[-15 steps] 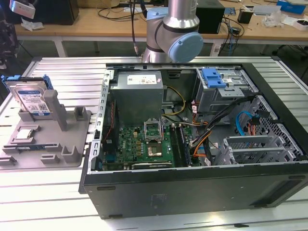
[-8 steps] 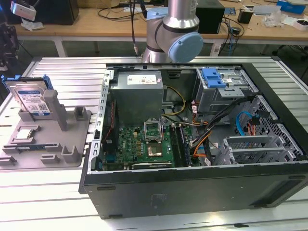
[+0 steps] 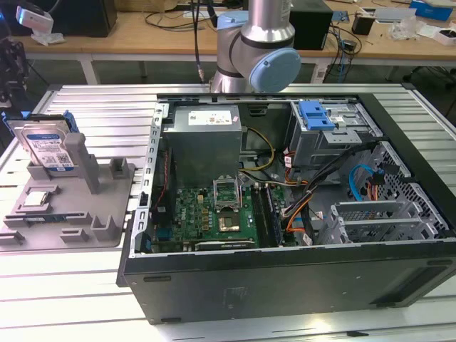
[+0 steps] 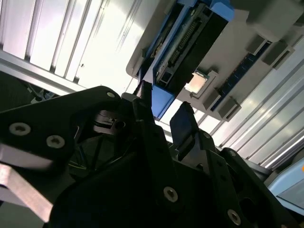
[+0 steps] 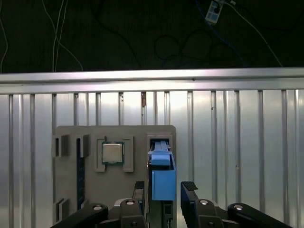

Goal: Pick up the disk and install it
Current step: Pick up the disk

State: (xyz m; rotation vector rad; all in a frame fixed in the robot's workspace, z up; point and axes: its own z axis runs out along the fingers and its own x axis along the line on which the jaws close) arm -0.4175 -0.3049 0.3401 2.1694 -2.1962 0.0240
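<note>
Black two-finger gripper (image 5: 164, 186): jaws spread, holding nothing, lined up over the flat silver disk with blue plastic frame (image 5: 163, 173), not gripping it.
Disk: stands on edge in a grey plastic holder (image 3: 71, 203), near the ribbed metal tabletop (image 3: 71, 299) edge at the exterior view's left.
Open black computer case (image 3: 285, 274): mid-tabletop.
Status: pickup and installation both outstanding.

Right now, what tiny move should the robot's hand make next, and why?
Probably move down. In the first wrist view the open gripper is still above the blue edge of the disk, which stands in its grey holder and is not gripped yet.
</note>
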